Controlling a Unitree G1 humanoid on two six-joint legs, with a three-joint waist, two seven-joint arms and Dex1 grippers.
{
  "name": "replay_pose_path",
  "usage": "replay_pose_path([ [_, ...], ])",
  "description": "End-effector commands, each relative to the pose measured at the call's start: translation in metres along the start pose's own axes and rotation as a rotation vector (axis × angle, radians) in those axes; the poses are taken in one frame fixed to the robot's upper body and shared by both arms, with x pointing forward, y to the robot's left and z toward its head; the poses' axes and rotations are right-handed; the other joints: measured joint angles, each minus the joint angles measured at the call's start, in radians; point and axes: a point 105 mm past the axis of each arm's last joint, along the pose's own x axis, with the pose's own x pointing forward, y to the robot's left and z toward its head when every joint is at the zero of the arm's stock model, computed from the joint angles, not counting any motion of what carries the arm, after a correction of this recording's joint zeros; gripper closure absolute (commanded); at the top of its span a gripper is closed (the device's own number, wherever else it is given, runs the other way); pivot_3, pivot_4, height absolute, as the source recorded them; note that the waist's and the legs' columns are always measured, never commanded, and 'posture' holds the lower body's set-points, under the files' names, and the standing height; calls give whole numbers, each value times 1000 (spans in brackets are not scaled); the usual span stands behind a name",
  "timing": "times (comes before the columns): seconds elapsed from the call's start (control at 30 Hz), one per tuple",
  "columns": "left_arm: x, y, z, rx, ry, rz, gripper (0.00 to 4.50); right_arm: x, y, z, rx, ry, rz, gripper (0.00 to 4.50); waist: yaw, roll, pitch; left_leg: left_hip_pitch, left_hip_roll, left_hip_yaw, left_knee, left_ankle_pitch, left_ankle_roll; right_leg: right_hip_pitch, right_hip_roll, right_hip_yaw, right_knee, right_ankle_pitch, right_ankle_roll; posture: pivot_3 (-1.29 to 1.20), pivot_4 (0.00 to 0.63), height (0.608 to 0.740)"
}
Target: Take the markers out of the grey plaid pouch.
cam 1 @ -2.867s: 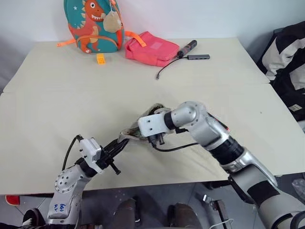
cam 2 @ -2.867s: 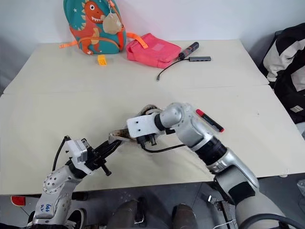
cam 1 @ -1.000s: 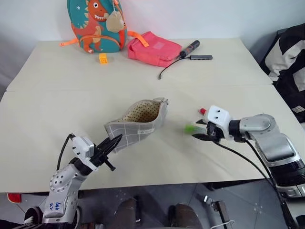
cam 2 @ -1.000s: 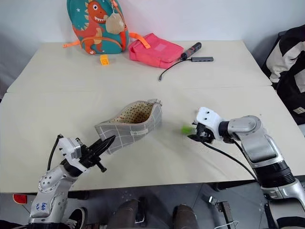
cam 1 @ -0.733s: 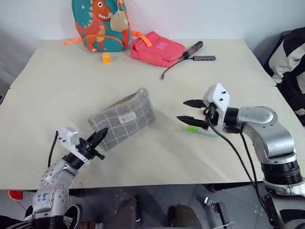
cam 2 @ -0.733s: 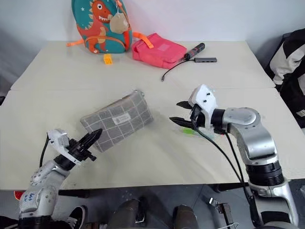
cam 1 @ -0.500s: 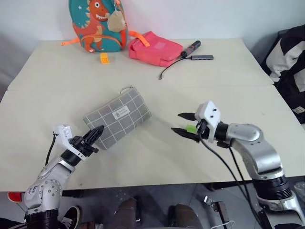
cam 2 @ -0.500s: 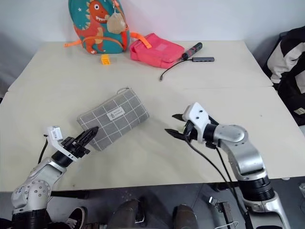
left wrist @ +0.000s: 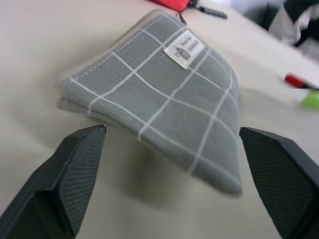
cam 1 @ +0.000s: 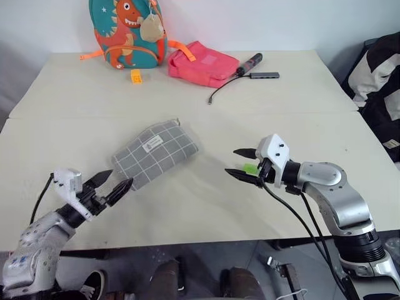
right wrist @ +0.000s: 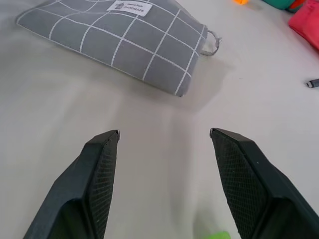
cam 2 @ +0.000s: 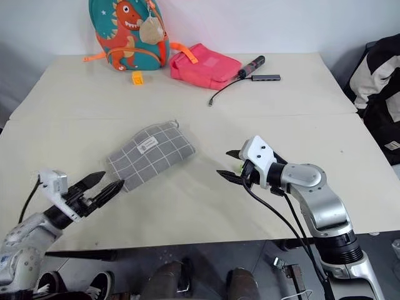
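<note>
The grey plaid pouch point(cam 1: 156, 153) lies on the table left of centre, label side up, its ring pull point(right wrist: 213, 44) at the far end. My left gripper point(cam 1: 111, 184) is open just short of the pouch's near corner, touching nothing. In the left wrist view the pouch point(left wrist: 169, 94) fills the gap ahead of the fingers. My right gripper point(cam 1: 240, 164) stands open to the right of the pouch, empty. The green marker point(cam 1: 251, 169) lies on the table just behind its fingers. A red-tipped marker point(left wrist: 298, 80) lies on the table beyond the green one point(left wrist: 313, 99).
At the table's far edge stand a dinosaur backpack point(cam 1: 125, 31), a pink bag point(cam 1: 200, 62), a black-and-red cylinder with a cable point(cam 1: 247, 62), a small grey hub point(cam 1: 264, 75) and an orange bit point(cam 1: 132, 76). Black-and-white fabric point(cam 1: 381, 87) is off the table's right side.
My left gripper has opened, let go of the pouch's corner and drawn back to the left. The pouch, held up with its mouth open a second ago, now lies on the table.
</note>
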Motion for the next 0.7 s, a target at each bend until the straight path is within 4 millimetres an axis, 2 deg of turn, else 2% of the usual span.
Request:
replay_pose_path([
  [0.03,-17,12,13,147,-19,72,54,-26,-29,4,-28,-11,-144,1441,4,0,0,0,0,0,-1,0,0,0,0,0,-1,0,0,0,150,740],
  [0.1,-24,19,13,146,-22,109,54,-42,-52,-5,-49,29,-276,1441,9,0,0,0,0,-1,-1,0,0,-1,0,-1,-1,0,0,0,150,740],
  [0.17,-30,22,11,131,-13,120,54,-63,-84,-16,-23,38,-480,1441,8,0,0,0,0,0,-1,0,0,-1,-1,0,-3,0,0,0,150,740],
  [0.3,-32,24,6,151,7,136,54,-92,-118,-30,38,23,-717,1441,2,0,0,0,0,2,-2,0,0,-1,-1,2,-3,0,0,0,150,740],
  [0.37,-32,24,4,186,9,151,54,-115,-139,-38,70,13,-885,1441,0,0,0,0,0,2,-3,1,-1,-1,0,2,-2,0,0,0,150,740],
  [0.43,-31,25,3,182,13,162,54,-125,-147,-45,75,39,-955,1441,-3,0,0,0,0,4,-4,1,-1,-3,0,2,0,0,0,0,150,740],
  [0.57,-30,27,2,160,19,187,54,-115,-142,-45,107,-27,-908,1441,-10,0,0,0,0,4,-5,5,5,-4,0,3,2,0,0,0,150,740],
  [0.7,-29,22,2,184,21,148,54,-126,-146,-64,87,52,-987,1441,-21,0,0,0,0,5,-5,6,6,-4,0,2,3,0,0,0,150,740],
])
